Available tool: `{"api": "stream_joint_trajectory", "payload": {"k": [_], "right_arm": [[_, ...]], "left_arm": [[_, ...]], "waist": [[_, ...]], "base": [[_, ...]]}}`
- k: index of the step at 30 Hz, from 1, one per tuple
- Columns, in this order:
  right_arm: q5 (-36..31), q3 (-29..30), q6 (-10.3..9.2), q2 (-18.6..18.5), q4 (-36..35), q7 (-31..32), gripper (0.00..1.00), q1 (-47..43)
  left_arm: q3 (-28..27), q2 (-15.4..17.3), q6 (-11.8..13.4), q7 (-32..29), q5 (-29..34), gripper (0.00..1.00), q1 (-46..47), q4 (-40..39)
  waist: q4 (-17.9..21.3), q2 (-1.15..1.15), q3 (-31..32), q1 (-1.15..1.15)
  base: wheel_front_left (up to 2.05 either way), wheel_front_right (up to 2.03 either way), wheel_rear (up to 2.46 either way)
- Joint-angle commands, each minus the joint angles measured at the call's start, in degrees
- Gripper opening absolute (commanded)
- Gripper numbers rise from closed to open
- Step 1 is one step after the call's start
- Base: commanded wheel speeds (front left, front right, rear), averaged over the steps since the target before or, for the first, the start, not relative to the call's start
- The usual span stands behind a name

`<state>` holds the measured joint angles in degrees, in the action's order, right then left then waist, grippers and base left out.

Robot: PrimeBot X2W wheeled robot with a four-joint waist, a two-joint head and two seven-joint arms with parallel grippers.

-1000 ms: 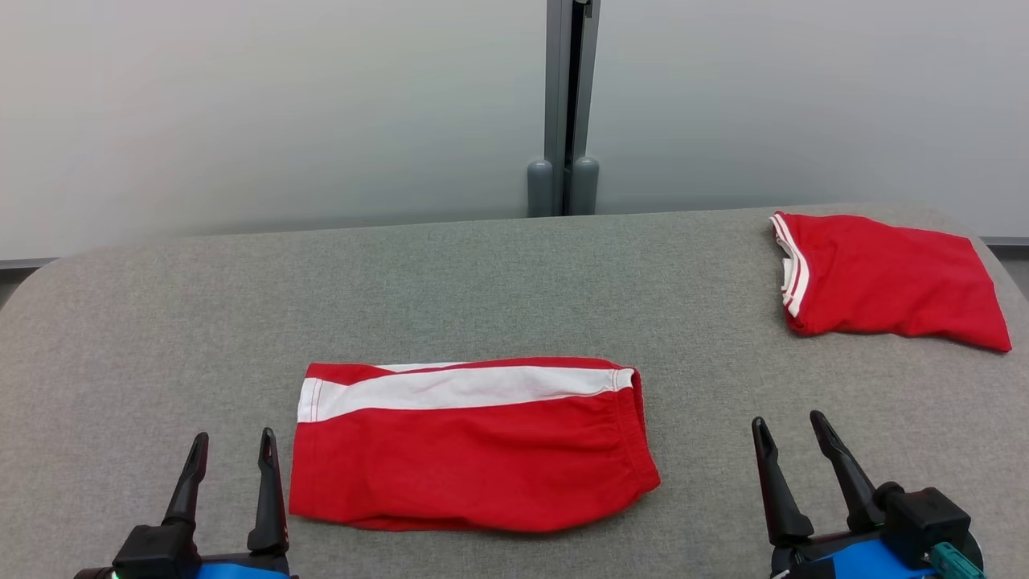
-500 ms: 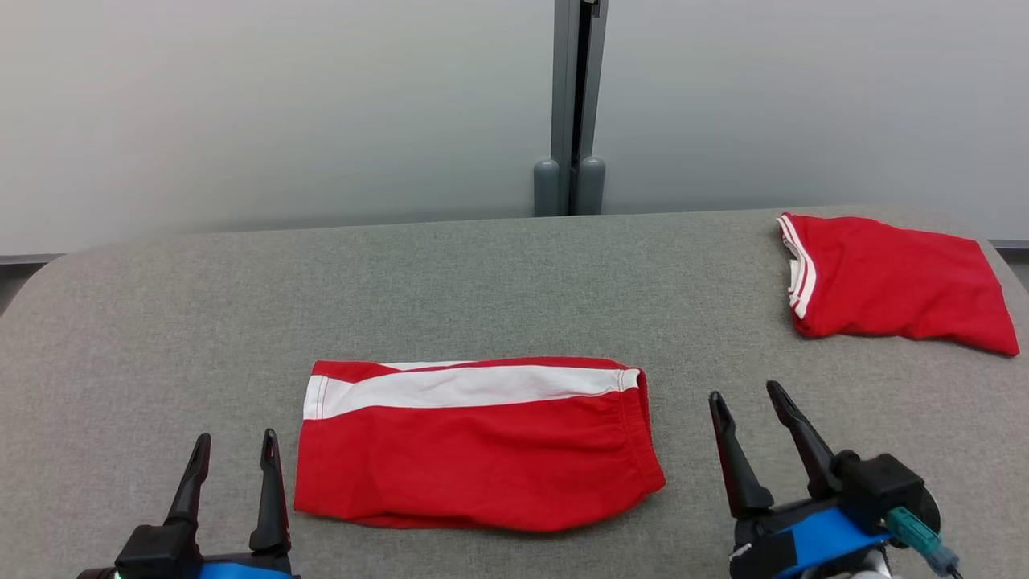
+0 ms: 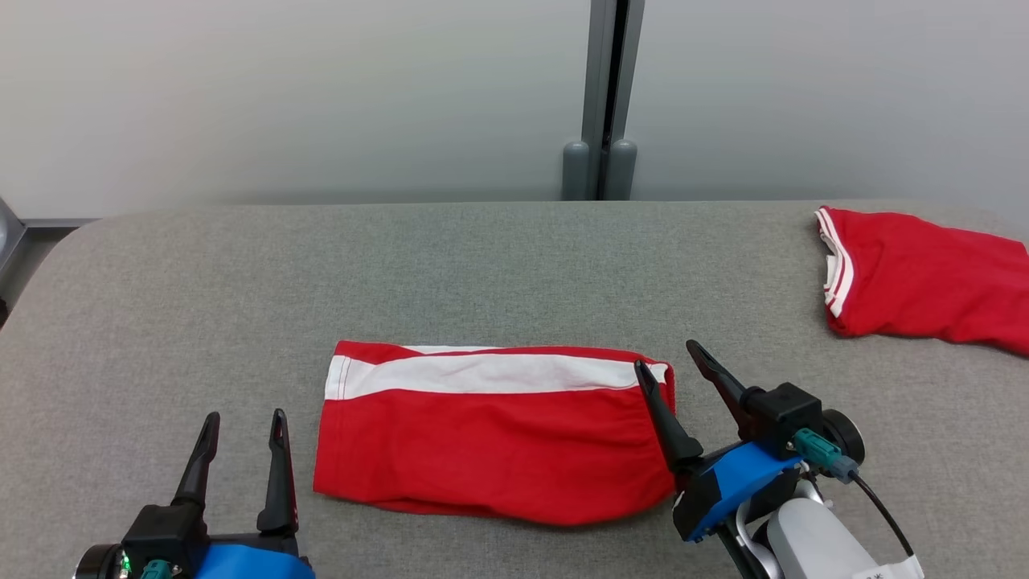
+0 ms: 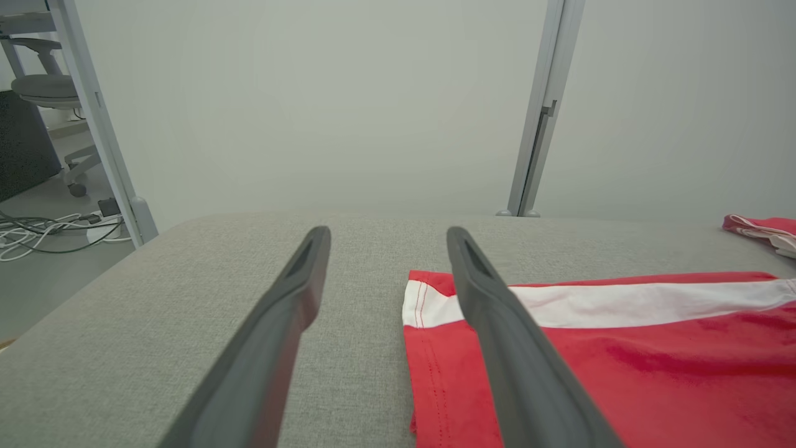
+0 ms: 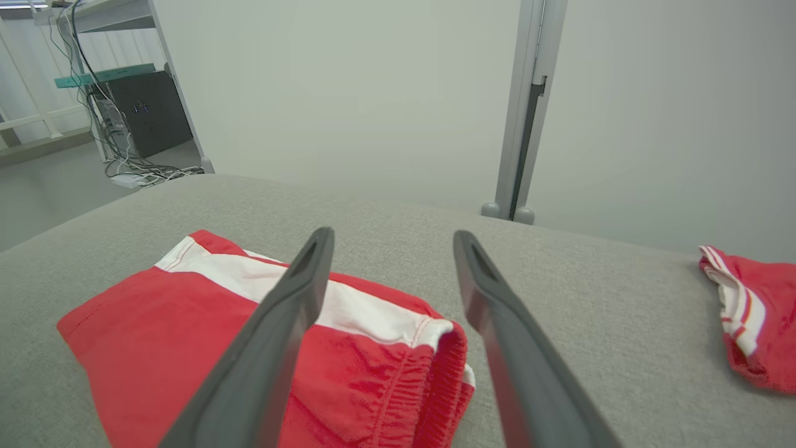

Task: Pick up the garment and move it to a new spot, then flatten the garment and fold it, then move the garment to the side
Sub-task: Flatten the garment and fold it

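We see the grey padded table [image 3: 482, 257] spanning the head view. Its far edge runs along the pale wall [image 3: 321, 96], and its far left corner is rounded.

The garment [image 3: 482, 450], red shorts with a white stripe along the far side, lies folded and flat in the near middle of the table. Its long edges run left to right, with the hem at the left and the gathered waistband at the right. Bare grey surface lies open behind it up to the far edge, and there is a broad stretch to its left.

To the right, more bare table separates it from a second red piece [image 3: 924, 281]. That piece sits well apart near the far right, its white-striped trim facing left and its right side cut by the frame.

The right gripper [image 3: 666, 356] stands wide open with nothing in it, straddling the waistband corner. It hovers well clear of the cloth.

The left gripper [image 3: 245, 416] is likewise spread and empty. It hovers at the near left, just beside the hem edge and off the cloth.
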<state>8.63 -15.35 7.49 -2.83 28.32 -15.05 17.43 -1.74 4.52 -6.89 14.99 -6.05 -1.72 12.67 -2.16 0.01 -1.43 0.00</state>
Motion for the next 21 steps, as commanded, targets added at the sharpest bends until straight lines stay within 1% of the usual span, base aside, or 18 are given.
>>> {"api": "stream_joint_trajectory", "payload": {"k": [1, 4, 8, 9, 16, 21], "right_arm": [[-0.29, -0.01, 0.01, -0.14, 2.53, -0.16, 1.00, 1.79], [-0.17, 0.20, 0.01, -0.13, 7.34, -0.15, 1.00, 3.35], [0.48, 0.87, 0.01, -0.13, 12.00, -0.15, 1.00, 4.44], [0.48, 0.87, 0.01, -0.13, 12.00, -0.15, 1.00, 4.44], [3.21, 2.21, 0.01, -0.13, 18.49, -0.16, 1.00, 4.68], [6.25, 1.22, 0.01, -0.13, 21.85, -0.15, 1.00, 5.25]], "left_arm": [[-0.04, 0.00, -0.22, 0.26, -0.09, 1.00, 1.40, -0.01], [0.11, -0.04, -0.30, 0.26, -0.09, 1.00, 1.94, 0.09], [0.21, -0.10, -0.46, 0.26, -0.09, 1.00, 2.68, 0.10], [0.21, -0.10, -0.46, 0.26, -0.09, 1.00, 2.68, 0.10], [0.57, -0.24, -0.64, 0.26, -0.07, 1.00, 3.87, 0.32], [0.83, -0.25, -0.72, 0.26, -0.15, 1.00, 4.78, 0.69]], "waist": [[-0.70, -0.01, -0.92, 0.00], [-1.35, -0.01, -2.03, 0.00], [-1.97, -0.01, -3.31, 0.00], [-1.97, -0.01, -3.31, 0.00], [-2.71, -0.01, -4.97, 0.00], [-2.79, -0.01, -5.71, 0.00]], "base": [[0.00, 0.00, 0.00], [0.00, 0.00, 0.00], [0.00, 0.00, 0.00], [0.00, 0.00, 0.00], [0.00, 0.00, 0.00], [0.00, 0.00, 0.00]]}}
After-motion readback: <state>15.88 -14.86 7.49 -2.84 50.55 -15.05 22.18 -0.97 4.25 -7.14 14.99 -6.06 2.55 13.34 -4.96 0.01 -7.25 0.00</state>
